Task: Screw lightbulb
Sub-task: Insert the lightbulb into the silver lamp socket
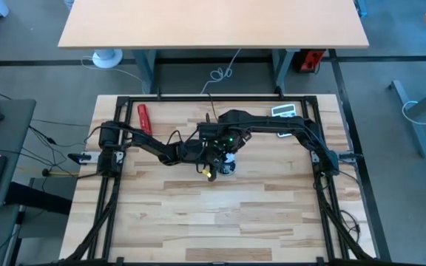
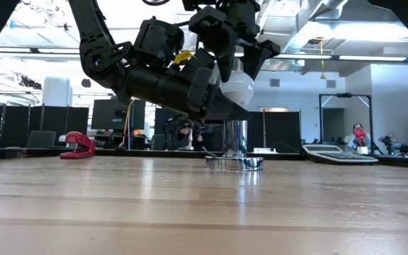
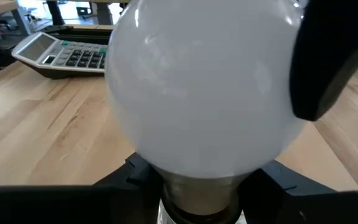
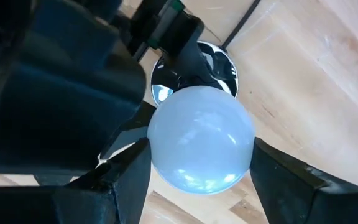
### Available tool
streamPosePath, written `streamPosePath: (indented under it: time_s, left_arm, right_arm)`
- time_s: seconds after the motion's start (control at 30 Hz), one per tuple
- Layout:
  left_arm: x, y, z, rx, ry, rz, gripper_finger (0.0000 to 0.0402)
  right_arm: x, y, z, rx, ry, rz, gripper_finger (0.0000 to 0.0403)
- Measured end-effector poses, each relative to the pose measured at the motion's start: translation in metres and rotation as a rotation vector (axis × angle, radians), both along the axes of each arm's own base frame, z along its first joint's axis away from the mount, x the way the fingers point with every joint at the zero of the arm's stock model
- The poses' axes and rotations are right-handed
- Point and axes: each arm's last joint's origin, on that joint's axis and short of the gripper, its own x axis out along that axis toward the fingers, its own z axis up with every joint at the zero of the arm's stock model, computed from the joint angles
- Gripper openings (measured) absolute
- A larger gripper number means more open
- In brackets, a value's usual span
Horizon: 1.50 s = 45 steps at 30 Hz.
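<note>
Left jaws [image 3: 197, 186] clamp bulb [image 4: 201, 138] at its base; right jaws [image 4: 197, 168] spread around the globe. Risk: cross-threading in socket [image 2: 234, 162], or slipping.

Open-plan office-lab: desks [image 1: 213, 24], dark monitors [image 2: 20, 119], seated person [image 2: 360, 138], ceiling lights [image 2: 353, 30].

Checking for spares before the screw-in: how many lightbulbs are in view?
1. The lightbulb is above the shiny socket near the table's middle, with the right gripper straddling its globe. No other shows.
</note>
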Motion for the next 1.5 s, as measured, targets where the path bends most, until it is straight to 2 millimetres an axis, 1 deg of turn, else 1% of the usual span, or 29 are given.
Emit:
streamPosePath:
  time_s: [0.3, 0.9, 1.0, 1.17, 1.3, 1.5]
  left_arm:
    - [0.0000, -0.0002, 0.0000, -0.004, 0.000, -0.008, 0.0143]
    - [0.0001, -0.0002, -0.0001, -0.011, 0.002, -0.015, 0.0151]
    - [0.0001, -0.0001, -0.0001, -0.015, 0.003, -0.026, 0.0163]
    - [0.0001, -0.0003, -0.0002, -0.011, 0.004, -0.039, 0.0202]
    - [-0.0018, -0.0013, -0.0036, 0.007, 0.050, -0.090, 0.0232]
    - [-0.0087, -0.0021, 0.0039, 0.017, 0.123, -0.129, 0.0255]
  right_arm:
    - [-0.0003, 0.0004, 0.0001, 0.001, 0.003, -0.014, 0.0260]
    - [-0.0004, -0.0034, 0.0019, -0.001, -0.001, 0.073, 0.0261]
    - [-0.0002, -0.0034, 0.0018, -0.002, -0.003, 0.085, 0.0261]
    - [0.0001, -0.0037, 0.0017, -0.006, -0.005, 0.108, 0.0262]
    - [-0.0003, -0.0046, 0.0050, -0.006, -0.022, 0.111, 0.0283]
    - [0.0002, -0.0058, 0.0004, -0.012, -0.007, 0.125, 0.0354]
